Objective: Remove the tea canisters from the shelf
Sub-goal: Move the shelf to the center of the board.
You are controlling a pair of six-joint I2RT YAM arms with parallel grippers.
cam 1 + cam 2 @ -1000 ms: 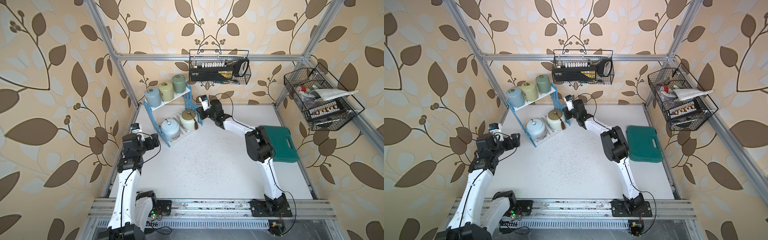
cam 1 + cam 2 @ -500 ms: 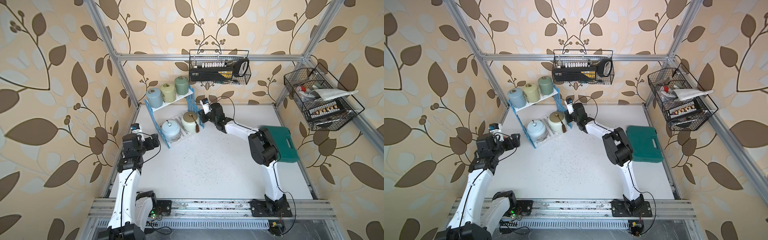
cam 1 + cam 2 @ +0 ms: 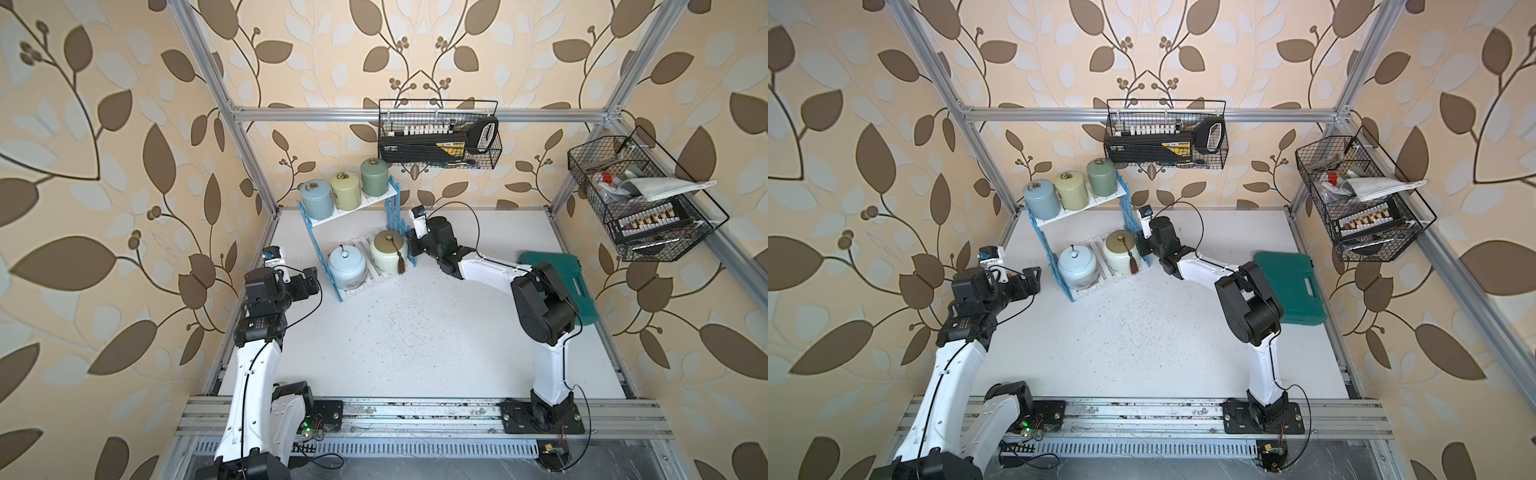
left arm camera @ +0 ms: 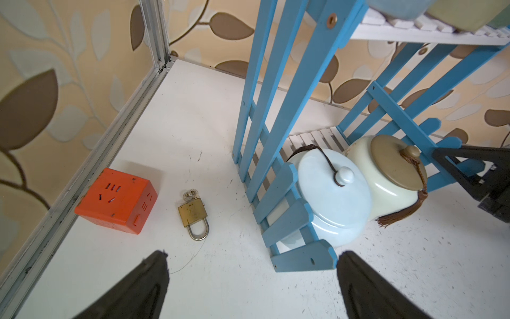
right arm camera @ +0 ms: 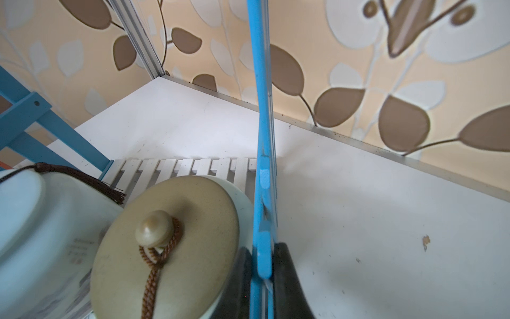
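The right tool (image 5: 263, 256) is clenched on the small two-tier shelf (image 3: 357, 206) of white slatted boards and blue picket-fence side panels. In the right wrist view, one blue slat of a side panel stands pinched between the two black fingers (image 5: 287, 276), low down by the bottom board. The finger on the inner side lies just beside the squat cream canister with a brown tasselled lid (image 5: 171, 243). Whether it touches that canister cannot be told.

The left tool (image 4: 252, 254) is released, its fingers spread wide and holding nothing. It hangs over the white counter (image 3: 415, 332) near the front foot of the shelf's other side panel, and in both top views it is apart from the panel.

All five canisters are on the shelf. On the top board, three slim cylinders stand upright in a row: the blue-grey canister (image 3: 316, 199), the yellow-green canister (image 3: 345, 190) and the sage green canister (image 3: 374, 176). On the bottom board, the squat pale blue canister (image 4: 334, 193) sits side by side with the cream one.

An orange power cube (image 4: 117, 200) and a brass padlock (image 4: 193, 214) lie on the counter beside the shelf, untouched by either tool.
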